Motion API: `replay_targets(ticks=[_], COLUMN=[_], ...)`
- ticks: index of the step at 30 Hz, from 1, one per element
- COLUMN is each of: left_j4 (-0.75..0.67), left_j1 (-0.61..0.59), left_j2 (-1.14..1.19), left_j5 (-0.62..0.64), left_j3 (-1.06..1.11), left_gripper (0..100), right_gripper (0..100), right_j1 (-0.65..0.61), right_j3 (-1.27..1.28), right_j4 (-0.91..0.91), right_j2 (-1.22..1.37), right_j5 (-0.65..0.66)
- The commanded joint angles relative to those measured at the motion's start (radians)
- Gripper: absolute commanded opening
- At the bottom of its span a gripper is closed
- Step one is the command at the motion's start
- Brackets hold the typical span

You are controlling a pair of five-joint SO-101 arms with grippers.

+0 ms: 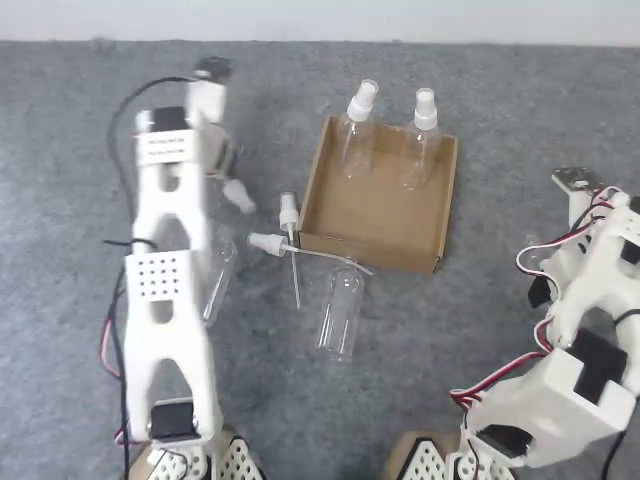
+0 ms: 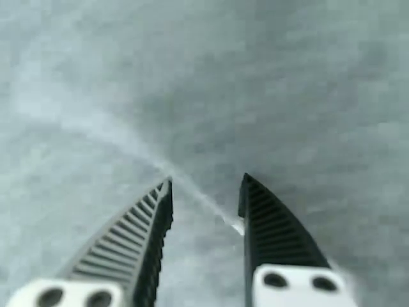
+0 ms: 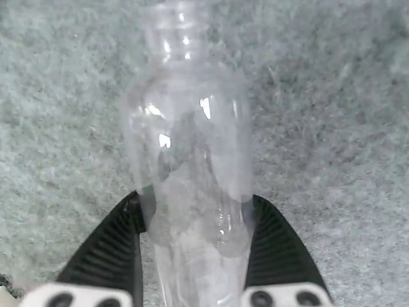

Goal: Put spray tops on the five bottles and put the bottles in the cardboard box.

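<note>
Over the high view, I see the brown cardboard box (image 1: 400, 255) on the grey carpeted tabletop (image 1: 500, 120), between my two white arms. Two clear plastic bottles with white spray tops, one (image 1: 355, 135) beside the other (image 1: 420, 140), lie inside it. Just beside the box, on the side of the left arm (image 1: 165, 260), two loose white spray tops (image 1: 288, 212) lie with their thin tubes crossing. A third spray top (image 1: 238, 195) lies close against that arm. A topless clear bottle (image 1: 340, 312) lies in front of the box, apart from it, and another topless bottle (image 1: 218, 275) lies partly under the left arm. The right arm (image 1: 590, 290) stands folded, well apart from the box on its other side.

At the left wrist, the left gripper (image 2: 206, 182) has its black ribbed fingers (image 2: 144, 236) spread apart, grasping nothing. A thin translucent tube (image 2: 128, 146) runs slantwise over the tabletop beyond the fingertips and into the gap between them, ending near one finger's inner edge. I cannot tell whether it touches.

At the right wrist, the right gripper (image 3: 195, 197) has its fingers (image 3: 105, 249) clenched on a bare-necked clear plastic bottle (image 3: 188, 128), one finger on each side of its lower body. Its threaded neck points away from the fingers, with the tabletop behind it.
</note>
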Motion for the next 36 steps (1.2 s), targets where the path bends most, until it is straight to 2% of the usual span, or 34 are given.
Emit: replay_targets(ticks=[1, 6, 14, 18, 21, 26, 32, 36], left_j4=[0.103, 0.27, 0.265, 0.267, 0.267, 0.269, 0.269, 0.269], left_j1=[-0.123, -0.236, -0.382, -0.496, -0.595, -0.712, -0.743, -0.66], left_j2=[0.006, 0.041, -0.037, -0.051, -0.049, -0.114, -0.304, -0.486], left_j5=[-0.058, -0.166, -0.181, -0.196, -0.242, -0.387, -0.574, -0.69], left_j3=[-0.154, -0.254, -0.283, -0.283, -0.28, -0.246, -0.047, 0.306], left_gripper=[15, 15, 15, 15, 15, 15, 15, 15], right_gripper=[0.6, 0.6, 0.6, 0.6, 0.6, 0.6, 0.6, 0.6], right_j1=[0.005, 0.007, 0.001, 0.002, 0.002, 0.002, 0.007, 0.002], right_j3=[-0.054, -0.035, -0.015, -0.012, -0.012, -0.012, -0.011, -0.011], right_j4=[-0.005, -0.01, -0.016, -0.016, -0.016, -0.016, -0.015, -0.015], right_j2=[-0.015, -0.015, -0.015, -0.015, -0.015, -0.015, -0.015, -0.015], right_j5=[0.014, 0.014, 0.015, 0.044, 0.071, 0.071, 0.071, 0.071])
